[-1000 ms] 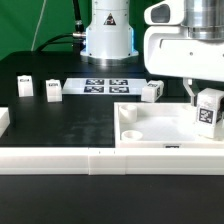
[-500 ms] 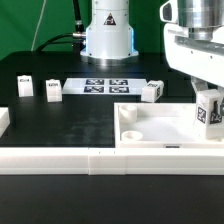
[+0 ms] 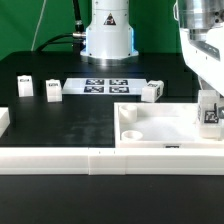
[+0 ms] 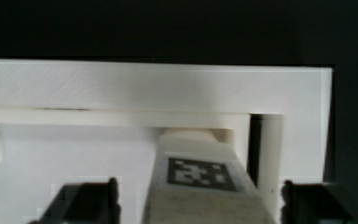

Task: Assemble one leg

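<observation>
The leg (image 3: 210, 113), a small white block with a square tag, stands at the near right corner of the large white tray-like part (image 3: 160, 128) in the exterior view. My gripper (image 3: 209, 105) comes down from above and is shut on the leg, which is partly cut off by the picture's edge. In the wrist view the leg (image 4: 208, 172) runs between my two black fingers (image 4: 87, 200), with the gripper (image 4: 197, 208) around it and the tray-like part's wall (image 4: 140, 85) beyond.
Three more small tagged legs lie on the black table: two at the exterior view's left (image 3: 24, 83) (image 3: 53, 90) and one by the tray-like part (image 3: 151, 91). The marker board (image 3: 105, 85) lies behind. A long white rail (image 3: 90, 160) runs along the front.
My gripper has turned, staying almost in place. The leg has stayed where it was, at the tray-like part's corner.
</observation>
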{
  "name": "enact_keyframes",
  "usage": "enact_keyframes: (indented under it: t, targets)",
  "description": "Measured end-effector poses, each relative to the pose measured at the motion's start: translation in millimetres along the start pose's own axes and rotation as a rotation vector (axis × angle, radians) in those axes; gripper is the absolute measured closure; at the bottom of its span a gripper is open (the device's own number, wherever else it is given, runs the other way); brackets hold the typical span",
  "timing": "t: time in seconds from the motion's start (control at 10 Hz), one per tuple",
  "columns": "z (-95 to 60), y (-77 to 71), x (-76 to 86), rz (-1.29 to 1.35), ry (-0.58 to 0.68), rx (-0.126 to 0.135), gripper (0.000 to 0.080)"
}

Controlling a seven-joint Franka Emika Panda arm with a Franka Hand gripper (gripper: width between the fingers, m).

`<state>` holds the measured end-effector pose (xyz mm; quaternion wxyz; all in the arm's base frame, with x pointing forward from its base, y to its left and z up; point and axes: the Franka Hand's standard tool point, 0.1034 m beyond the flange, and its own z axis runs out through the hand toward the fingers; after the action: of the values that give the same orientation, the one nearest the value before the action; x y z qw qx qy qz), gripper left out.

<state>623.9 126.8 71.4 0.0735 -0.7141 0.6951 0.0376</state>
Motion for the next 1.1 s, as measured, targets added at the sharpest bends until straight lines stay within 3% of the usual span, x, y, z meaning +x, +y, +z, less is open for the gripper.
enact_keyframes:
  t: [0.1,0.3,0.9,1.1]
  targets:
    - [0.6,0.4,0.7,-0.103,0.000,-0.002,0.0205]
    - [0.6,0.7,-0.4,-0.308,0.002,-0.006,0.0160]
    - [-0.6,0.0,-1.0,-1.069,0.045,-0.047,0.0150]
    - [3.1,1.5,-0.6,-1.202,0.046,-0.068,0.0150]
